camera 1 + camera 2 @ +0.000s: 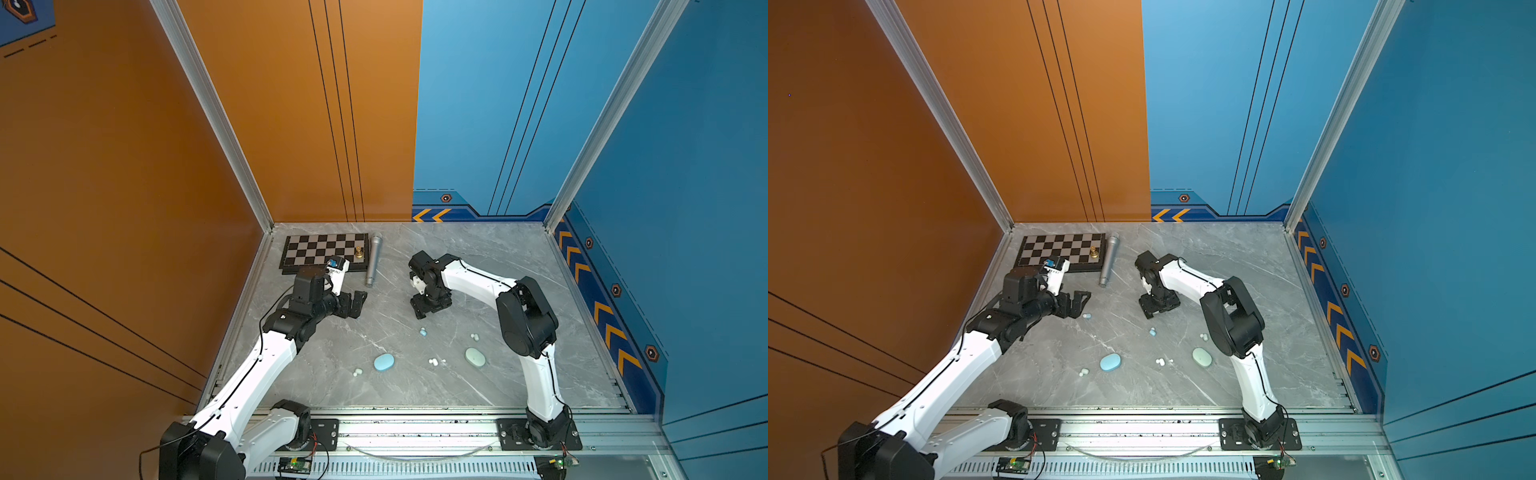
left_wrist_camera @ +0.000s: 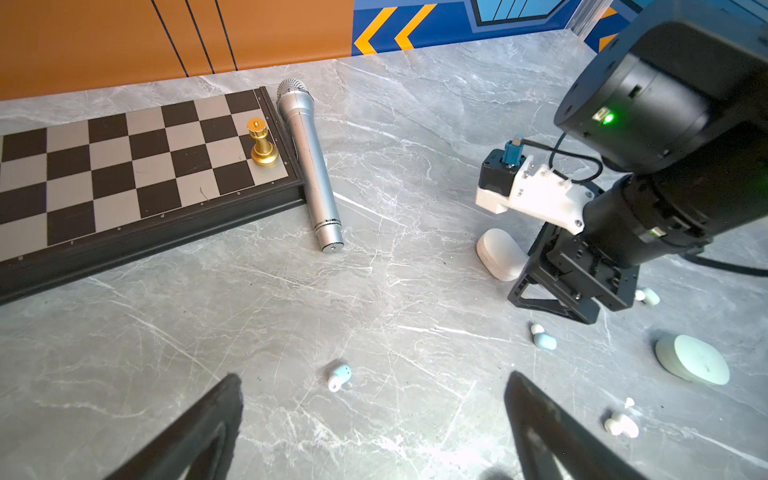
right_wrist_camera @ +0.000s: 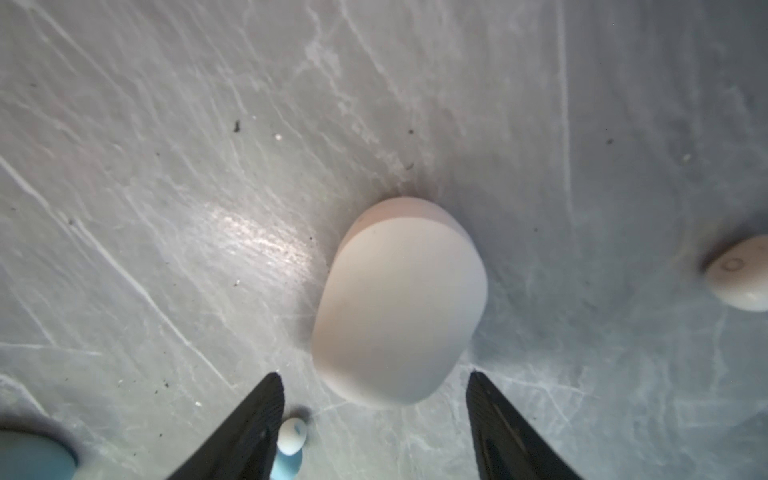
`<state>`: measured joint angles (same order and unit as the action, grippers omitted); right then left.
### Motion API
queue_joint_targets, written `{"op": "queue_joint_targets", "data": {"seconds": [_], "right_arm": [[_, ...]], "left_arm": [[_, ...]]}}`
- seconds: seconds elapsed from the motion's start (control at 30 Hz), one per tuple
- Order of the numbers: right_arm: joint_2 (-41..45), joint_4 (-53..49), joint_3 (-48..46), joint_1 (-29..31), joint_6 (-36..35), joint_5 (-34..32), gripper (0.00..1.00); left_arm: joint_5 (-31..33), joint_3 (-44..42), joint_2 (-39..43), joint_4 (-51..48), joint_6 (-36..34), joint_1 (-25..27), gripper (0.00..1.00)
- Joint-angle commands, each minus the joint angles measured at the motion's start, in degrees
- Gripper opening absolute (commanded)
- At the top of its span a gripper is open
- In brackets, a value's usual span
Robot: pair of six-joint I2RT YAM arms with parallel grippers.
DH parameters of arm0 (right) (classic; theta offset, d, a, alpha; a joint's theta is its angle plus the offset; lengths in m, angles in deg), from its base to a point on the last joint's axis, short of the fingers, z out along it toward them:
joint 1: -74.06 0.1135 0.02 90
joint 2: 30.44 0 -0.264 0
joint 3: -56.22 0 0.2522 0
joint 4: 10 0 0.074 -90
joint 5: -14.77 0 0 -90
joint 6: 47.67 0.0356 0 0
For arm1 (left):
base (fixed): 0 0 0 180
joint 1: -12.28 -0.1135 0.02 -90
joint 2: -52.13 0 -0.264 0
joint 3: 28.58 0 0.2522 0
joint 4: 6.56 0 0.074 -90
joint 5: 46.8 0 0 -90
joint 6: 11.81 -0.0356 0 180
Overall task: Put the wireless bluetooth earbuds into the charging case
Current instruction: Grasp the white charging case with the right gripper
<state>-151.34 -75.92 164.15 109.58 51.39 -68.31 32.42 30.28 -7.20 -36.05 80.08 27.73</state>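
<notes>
The grey marble desk (image 1: 332, 399) carries everything. In both top views a chessboard (image 1: 320, 249) lies at its upper left with a silver microphone (image 1: 372, 259) along the board's right edge; neither seems to belong to the job.

The left claw (image 2: 374, 376) hangs left of centre, jaws spread wide and empty. The right claw (image 3: 374, 376) points down near the middle of the desk. Its jaws stand apart on either side of the near end of the white case (image 3: 399, 307), with a gap showing on both sides, so it grips nothing.

The white case lies flat with its lid seam closed. The blue case (image 1: 383, 362) and the green case (image 1: 475, 357) sit lower in the frame, well apart, and both look closed too.

The earbuds are all loose on the desk, none in a case:
- one light blue earbud (image 2: 338, 376) lies just ahead of the left claw
- a second blue bud (image 1: 423, 332) lies below the right claw
- a white pair (image 1: 434, 362) lies between the blue and green cases
- a pale pair (image 1: 358, 372) lies left of the blue case
- another pale pair (image 1: 474, 336) lies above the green case

I judge the step in hand to be preparing the white case, with no insertion begun. The next move seems to call for steadying that case, probably by closing the right claw across its body, and lifting its lid. Only then can a white bud be fetched and seated; the buds are tiny and smooth, so each pinch must be centred
</notes>
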Motion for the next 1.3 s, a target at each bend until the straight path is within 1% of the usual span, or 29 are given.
{"op": "queue_joint_targets", "data": {"seconds": [0.0, 0.1, 0.3, 0.6, 0.87, 1.1, 1.27], "right_arm": [[4.3, -1.7, 1.3, -2.4, -0.2, 3.8, 0.81], [3.8, -1.7, 3.6, -3.5, 1.8, 5.3, 0.82], [0.5, -2.2, 5.5, -2.6, 3.5, 5.7, 0.78], [-2.3, -2.7, 6.5, -0.6, 5.7, 1.5, 0.74], [-3.7, -3.3, 6.9, 0.0, 6.5, -3.6, 0.64], [-4.6, -3.3, 7.6, 0.1, 6.4, -4.8, 0.57], [-5.4, -3.3, 8.4, 0.7, 5.6, -4.8, 0.56]], "left_arm": [[-0.6, -0.7, 2.1, 0.7, -2.3, 0.4, 0.98], [-0.4, -2.4, 3.2, 2.5, -2.4, 0.5, 0.98], [-0.8, -3.8, 3.5, 3.9, -1.9, 0.4, 0.98], [-1.6, -3.8, 2.7, 4.1, -2.6, 0.5, 0.98], [-2.2, -3.2, 1.9, 4.0, -3.4, 0.5, 0.98], [-2.6, -2.9, 1.5, 3.9, -3.2, 0.5, 0.98], [-2.7, -2.9, 1.4, 3.8, -3.2, 0.5, 0.98]]}}
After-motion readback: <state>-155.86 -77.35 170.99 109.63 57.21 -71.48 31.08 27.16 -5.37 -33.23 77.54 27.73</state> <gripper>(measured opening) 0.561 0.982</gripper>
